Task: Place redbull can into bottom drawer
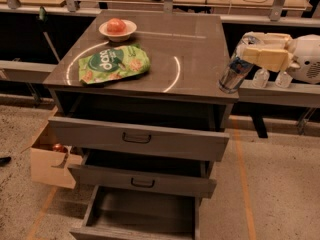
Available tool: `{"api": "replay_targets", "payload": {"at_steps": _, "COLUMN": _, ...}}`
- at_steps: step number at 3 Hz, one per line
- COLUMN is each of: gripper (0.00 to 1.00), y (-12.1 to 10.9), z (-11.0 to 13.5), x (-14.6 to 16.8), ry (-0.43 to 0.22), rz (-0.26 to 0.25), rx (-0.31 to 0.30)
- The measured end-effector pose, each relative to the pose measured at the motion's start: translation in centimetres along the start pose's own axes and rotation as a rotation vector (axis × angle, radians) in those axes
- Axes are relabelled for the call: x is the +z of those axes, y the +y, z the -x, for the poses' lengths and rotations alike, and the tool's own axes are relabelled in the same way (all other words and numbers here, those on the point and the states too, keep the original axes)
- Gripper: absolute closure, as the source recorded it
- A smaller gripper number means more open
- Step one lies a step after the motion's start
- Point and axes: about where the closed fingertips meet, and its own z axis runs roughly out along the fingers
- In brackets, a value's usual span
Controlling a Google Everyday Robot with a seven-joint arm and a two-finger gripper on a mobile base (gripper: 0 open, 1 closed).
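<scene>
My gripper (248,51) clasps the slim redbull can (231,77), tilted, in the air beside the cabinet's (150,69) right edge; the bottom drawer (145,211) stands open.

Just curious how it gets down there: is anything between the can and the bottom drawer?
Partly. The gripper holds the redbull can beside the right edge of the cabinet. The top drawer and middle drawer stick out over the back of the bottom drawer; its front part is open from above.
</scene>
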Motion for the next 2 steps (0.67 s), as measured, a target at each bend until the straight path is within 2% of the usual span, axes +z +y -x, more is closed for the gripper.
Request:
{"api": "replay_targets", "payload": {"at_steps": 1, "gripper": 1.0, "y": 0.1, "z": 0.0, "x": 0.1, "ry": 0.0, "rz": 0.001, "rx": 0.0}}
{"api": "replay_targets", "payload": {"at_steps": 2, "gripper": 1.0, "y": 1.6, "z": -0.1, "x": 0.3, "ry": -0.024, "rz": 0.012, "rx": 0.019}}
